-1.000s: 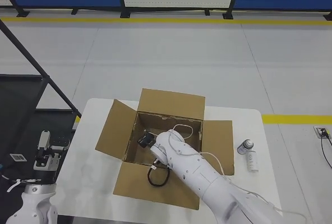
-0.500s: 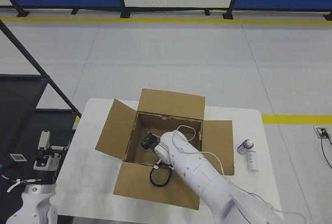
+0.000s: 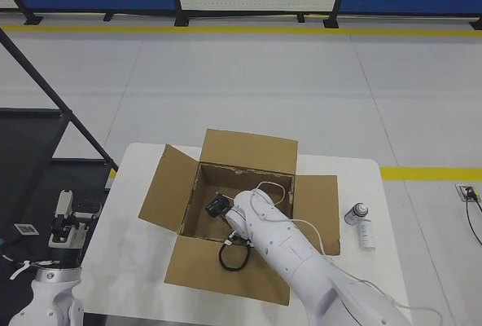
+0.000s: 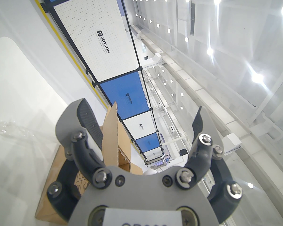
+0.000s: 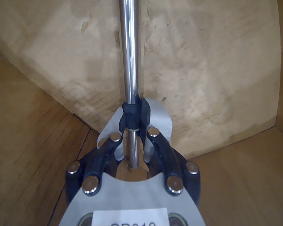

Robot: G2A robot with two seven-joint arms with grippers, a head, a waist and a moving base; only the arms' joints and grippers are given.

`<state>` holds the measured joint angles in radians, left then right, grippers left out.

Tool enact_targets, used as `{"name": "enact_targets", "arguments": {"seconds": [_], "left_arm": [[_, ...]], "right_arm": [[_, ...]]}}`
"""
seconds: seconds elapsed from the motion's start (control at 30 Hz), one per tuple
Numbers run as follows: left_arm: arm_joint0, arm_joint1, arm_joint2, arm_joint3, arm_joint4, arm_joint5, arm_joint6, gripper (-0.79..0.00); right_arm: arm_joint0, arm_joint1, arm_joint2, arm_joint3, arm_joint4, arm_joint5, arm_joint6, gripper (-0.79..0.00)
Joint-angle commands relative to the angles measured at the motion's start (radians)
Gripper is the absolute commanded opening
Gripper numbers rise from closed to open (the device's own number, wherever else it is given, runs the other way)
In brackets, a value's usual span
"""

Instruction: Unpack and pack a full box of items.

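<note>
we see logo print on the white wall panel (image 4: 103, 41) and blue wall panel (image 4: 128, 96); marks on the box (image 4: 48, 196) are unreadable.

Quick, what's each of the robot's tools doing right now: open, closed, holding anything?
The left tool is open, holding nothing.
The right tool is closed on a shiny metal rod inside the cardboard box.
</note>
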<state>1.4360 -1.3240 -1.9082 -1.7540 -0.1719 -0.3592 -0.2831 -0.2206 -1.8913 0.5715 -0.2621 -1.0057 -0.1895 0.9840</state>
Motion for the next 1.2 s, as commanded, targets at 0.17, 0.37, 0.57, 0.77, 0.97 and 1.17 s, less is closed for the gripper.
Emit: {"name": "enact_targets", "arguments": {"seconds": [0.17,0.37,0.57,0.77,0.97,1.17], "left_arm": [[0.0,0.0,0.0,0.0,0.0,0.0,0.0,0.0],[0.0,0.0,0.0,0.0,0.0,0.0,0.0,0.0],[0.0,0.0,0.0,0.0,0.0,0.0,0.0,0.0],[0.0,0.0,0.0,0.0,0.0,0.0,0.0,0.0],[0.0,0.0,0.0,0.0,0.0,0.0,0.0,0.0],[0.0,0.0,0.0,0.0,0.0,0.0,0.0,0.0]], "right_arm": [[0.03,0.005,0.024,0.031,0.022,-0.035,-0.036,-0.785],[0.066,0.03,0.059,0.05,0.06,-0.136,-0.071,-0.785],[0.073,0.061,0.083,0.027,0.076,-0.239,-0.096,-0.785],[0.05,0.105,0.105,-0.043,0.066,-0.311,-0.123,-0.785],[-0.016,0.173,0.148,-0.231,0.027,-0.279,-0.093,-0.785],[-0.195,0.281,0.272,-0.629,-0.052,-0.188,0.037,-0.785]]}}
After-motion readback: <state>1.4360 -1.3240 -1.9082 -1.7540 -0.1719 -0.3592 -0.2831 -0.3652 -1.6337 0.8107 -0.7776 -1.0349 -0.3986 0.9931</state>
